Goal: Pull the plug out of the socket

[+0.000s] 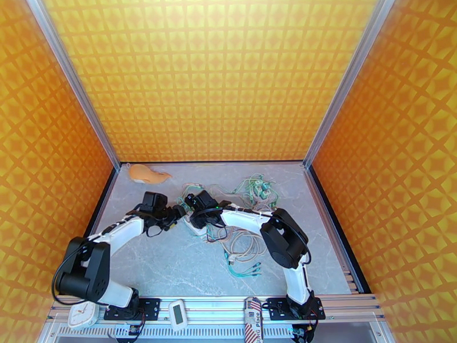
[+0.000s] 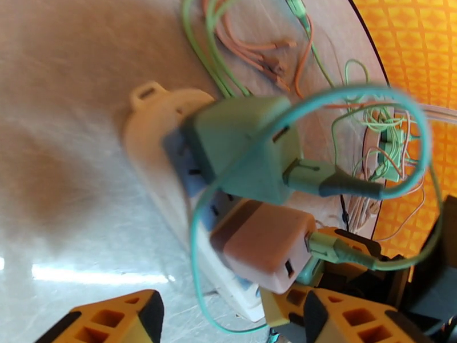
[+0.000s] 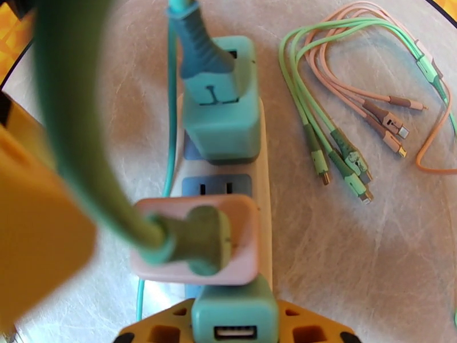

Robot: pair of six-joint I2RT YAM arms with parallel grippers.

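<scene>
Sitting in the white socket strip (image 3: 217, 184) on the surface (image 3: 354, 252), the end teal plug (image 3: 235, 307) is clamped by the right hand (image 3: 235, 327); the left hand (image 2: 217, 318) is held apart near that end.

From where I work, one word is readable: "Place", printed lengthwise in dark letters on the red-and-white striped tube (image 1: 252, 322) lying on the front rail (image 1: 217, 307). The letters before it are too blurred to make out. The numerals on the small white clock (image 1: 81, 315) are too small to read.
</scene>
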